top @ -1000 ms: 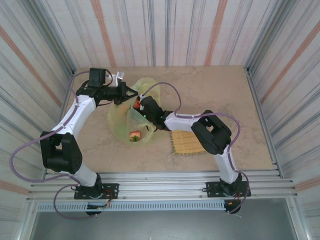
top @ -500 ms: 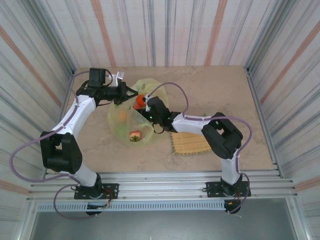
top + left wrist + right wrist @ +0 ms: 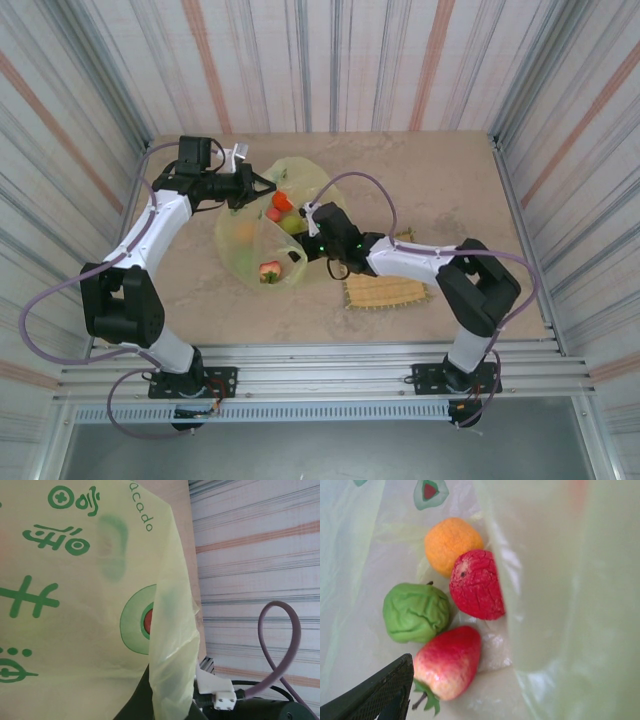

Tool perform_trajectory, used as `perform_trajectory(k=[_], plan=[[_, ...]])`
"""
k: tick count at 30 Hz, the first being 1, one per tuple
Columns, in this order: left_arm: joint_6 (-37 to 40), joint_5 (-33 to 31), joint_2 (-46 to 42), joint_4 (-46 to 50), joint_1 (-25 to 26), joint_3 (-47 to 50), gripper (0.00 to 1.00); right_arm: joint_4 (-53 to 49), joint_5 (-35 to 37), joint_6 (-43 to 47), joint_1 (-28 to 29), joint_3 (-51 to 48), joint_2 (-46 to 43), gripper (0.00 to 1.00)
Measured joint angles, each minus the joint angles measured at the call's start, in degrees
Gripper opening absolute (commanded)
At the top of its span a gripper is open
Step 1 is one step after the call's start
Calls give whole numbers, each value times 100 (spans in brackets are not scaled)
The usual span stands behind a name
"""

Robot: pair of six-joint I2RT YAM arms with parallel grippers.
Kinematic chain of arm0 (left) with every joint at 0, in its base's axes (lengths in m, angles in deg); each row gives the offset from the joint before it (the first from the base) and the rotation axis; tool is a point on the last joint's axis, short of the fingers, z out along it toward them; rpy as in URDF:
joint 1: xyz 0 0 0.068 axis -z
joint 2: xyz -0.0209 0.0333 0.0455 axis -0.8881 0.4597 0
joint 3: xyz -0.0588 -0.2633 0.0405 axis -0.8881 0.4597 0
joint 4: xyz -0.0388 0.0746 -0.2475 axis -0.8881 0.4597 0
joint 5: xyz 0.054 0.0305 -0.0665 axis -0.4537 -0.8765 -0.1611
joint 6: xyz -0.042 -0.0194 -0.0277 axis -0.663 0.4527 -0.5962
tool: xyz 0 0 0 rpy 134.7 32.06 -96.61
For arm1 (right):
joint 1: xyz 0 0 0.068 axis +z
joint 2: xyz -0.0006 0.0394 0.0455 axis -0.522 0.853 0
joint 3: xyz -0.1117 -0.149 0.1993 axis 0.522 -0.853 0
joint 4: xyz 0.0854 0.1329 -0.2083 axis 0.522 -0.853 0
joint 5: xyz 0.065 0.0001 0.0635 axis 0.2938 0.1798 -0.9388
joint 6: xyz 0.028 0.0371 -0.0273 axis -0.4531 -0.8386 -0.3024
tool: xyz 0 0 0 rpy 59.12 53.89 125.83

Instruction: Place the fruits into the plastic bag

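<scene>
The left gripper (image 3: 258,186) is pinching the rim of the plastic bag (image 3: 238,248) on the table (image 3: 430,190). Inside are lying several fruits, among them green apple (image 3: 415,612), strawberry (image 3: 449,661), orange (image 3: 451,544), red apple (image 3: 476,584). The right gripper (image 3: 306,222) is hovering at the bag's mouth, and its claw is partly open. A straw mat (image 3: 385,291) is lying to the right.

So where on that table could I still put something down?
Bare table at the far right, behind the right arm and mat; also a strip along the near edge before the bag. Crowded at the bag's mouth, where left gripper and right gripper are.
</scene>
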Motion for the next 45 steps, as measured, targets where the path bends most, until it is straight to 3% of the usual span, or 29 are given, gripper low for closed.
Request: perform_trajectory(k=[21,29,32,40,45], plan=[[0,0,0,0,0,0,0,-981,-387,1108,-151,-946,-2323,70],[0,-2,0,0,0,0,0,-1633,166,1158,-656,-1067,-3324,74],[0,-2,0,0,0,0,0,-1834,463,1126,-918,-1189,-3595,80],[0,-2,0,-2,0,4,0,-2544,1261,1014,-1530,-1235,-3679,99],[0,-2,0,2,2,11,0,-3045,1182,1032,-2052,-1021,-3086,99]])
